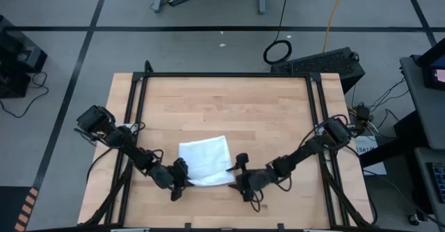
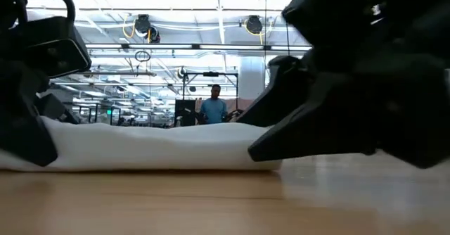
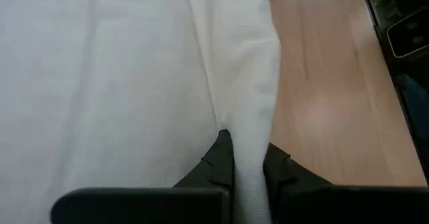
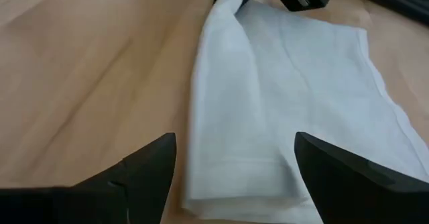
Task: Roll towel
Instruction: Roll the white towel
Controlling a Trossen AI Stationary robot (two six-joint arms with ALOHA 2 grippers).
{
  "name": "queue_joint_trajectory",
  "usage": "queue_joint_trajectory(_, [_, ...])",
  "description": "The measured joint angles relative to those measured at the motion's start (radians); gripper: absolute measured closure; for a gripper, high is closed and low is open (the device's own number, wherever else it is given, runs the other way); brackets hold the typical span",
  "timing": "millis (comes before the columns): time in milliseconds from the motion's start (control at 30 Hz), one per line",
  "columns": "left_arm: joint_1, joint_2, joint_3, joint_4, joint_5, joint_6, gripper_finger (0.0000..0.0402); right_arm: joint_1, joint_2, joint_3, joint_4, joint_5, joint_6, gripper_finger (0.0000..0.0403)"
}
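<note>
The white towel point(image 1: 206, 159) lies flat on the wooden table, near its front middle, with its near edge turned over into a thick fold point(image 4: 224, 117). My left gripper point(image 1: 181, 181) is shut on the left end of that fold. My right gripper point(image 1: 241, 178) stands open at the fold's right end. In the right wrist view its two fingers stand on either side of that end point(image 4: 234, 190), apart from the cloth. In the low view the towel point(image 2: 155, 147) shows as a low white band between the two dark grippers. My left gripper pinches the folded near edge of the towel at its left end point(image 3: 249, 158) between its two fingers point(image 3: 218, 162). The cloth between them is several layers thick. The fingers slant down from the table's left side and lie along the fold. The rest of the towel lies on the table.
Bare wood lies around the towel on all sides. Black frame rails point(image 1: 139, 100) run along the table's left, right and far edges. A black keyboard point(image 1: 323, 62) sits off to the right of the table. A person point(image 2: 214, 110) stands far off in the room behind.
</note>
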Motion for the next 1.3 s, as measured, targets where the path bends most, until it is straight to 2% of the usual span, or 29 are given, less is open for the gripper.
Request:
queue_joint_trajectory(200, [0.0, -0.004, -0.025, 0.018, -0.013, -0.066, 0.0376, -0.067, 0.001, 0.0, 0.003, -0.095, 0.027, 0.011])
queue_joint_trajectory(367, [0.001, -0.004, -0.026, 0.023, -0.02, -0.115, 0.0376, -0.101, 0.001, 0.0, -0.024, -0.193, 0.127, 0.0138])
queue_joint_trajectory(567, [0.001, -0.004, -0.028, 0.079, 0.022, -0.132, 0.0375, -0.12, 0.001, 0.001, -0.027, -0.22, 0.218, 0.0221])
queue_joint_trajectory(767, [-0.003, -0.002, -0.028, 0.084, 0.009, -0.132, 0.0367, -0.134, 0.0, 0.001, -0.027, -0.322, 0.327, 0.0327])
queue_joint_trajectory(867, [-0.009, -0.002, -0.028, 0.082, 0.028, -0.088, 0.034, -0.135, 0.0, 0.001, -0.026, -0.369, 0.386, 0.0374])
queue_joint_trajectory(933, [-0.01, -0.004, -0.028, 0.078, 0.051, -0.056, 0.0311, -0.134, 0.0, 0.002, -0.025, -0.406, 0.435, 0.0392])
queue_joint_trajectory(1100, [-0.001, -0.068, -0.03, -0.024, 0.105, -0.063, 0.023, -0.134, 0.0, 0.002, -0.02, -0.477, 0.61, 0.0378])
queue_joint_trajectory(1200, [0.007, -0.156, -0.03, -0.162, 0.135, -0.066, 0.0187, -0.134, -0.001, 0.002, -0.021, -0.528, 0.706, 0.0376])
queue_joint_trajectory(1300, [0.001, -0.26, -0.03, -0.297, 0.14, -0.054, 0.0156, -0.135, -0.004, 0.003, -0.024, -0.533, 0.769, 0.0385])
